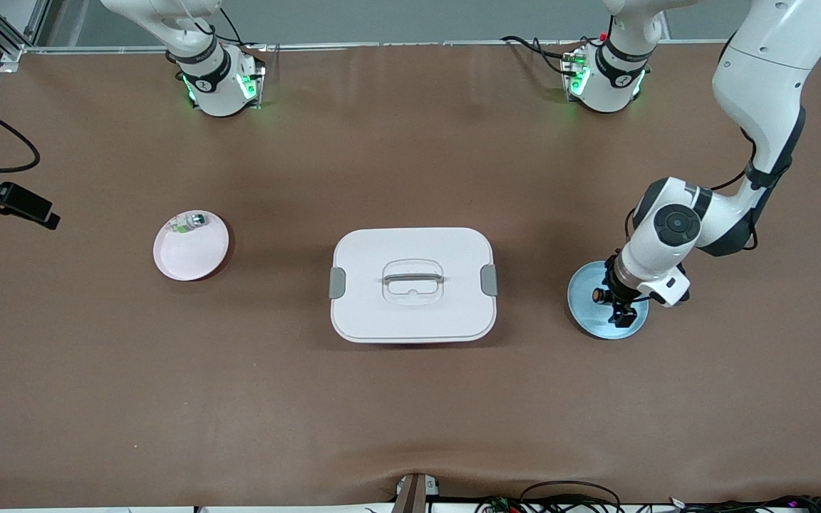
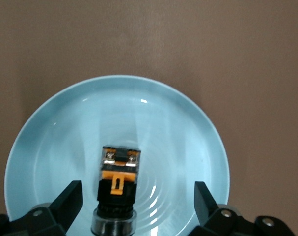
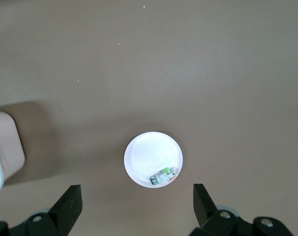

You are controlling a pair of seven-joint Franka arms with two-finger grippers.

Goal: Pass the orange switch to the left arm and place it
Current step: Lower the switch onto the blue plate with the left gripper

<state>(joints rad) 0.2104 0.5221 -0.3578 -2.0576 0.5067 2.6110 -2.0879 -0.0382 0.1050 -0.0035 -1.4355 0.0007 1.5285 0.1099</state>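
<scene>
the switch [image 2: 118, 189] lies on the blue plate [image 1: 585, 317] at the left arm's end of the table. in the left wrist view it rests on the plate's surface between the left gripper's [image 1: 618, 308] 2 fingers [image 2: 67, 199], with clear space on each side; neither finger touches it. the jaws stand wide apart, so the part is released, not held. in the front view the left gripper hangs low over the blue plate.

the right gripper [image 3: 134, 204] is at the left edge of the front view. its wrist view looks down from high up on the pink plate [image 3: 144, 155], which lies at the right arm's end of the table. its fingers are spread wide and hold nothing. a small green-and-clear part [image 1: 189, 224] lies in the pink plate near the rim; it is not the task's item.

the box [image 1: 412, 283] sits closed between the 2 plates, well apart from each, and nothing touches it.

assessment: the switch now sits at the left arm's end, free of any grip, with the box undisturbed. if the blue plate is the destination, the transfer looks complete and only the left arm's withdrawal is left. the pictures alone do not settle which plate is the goal.
</scene>
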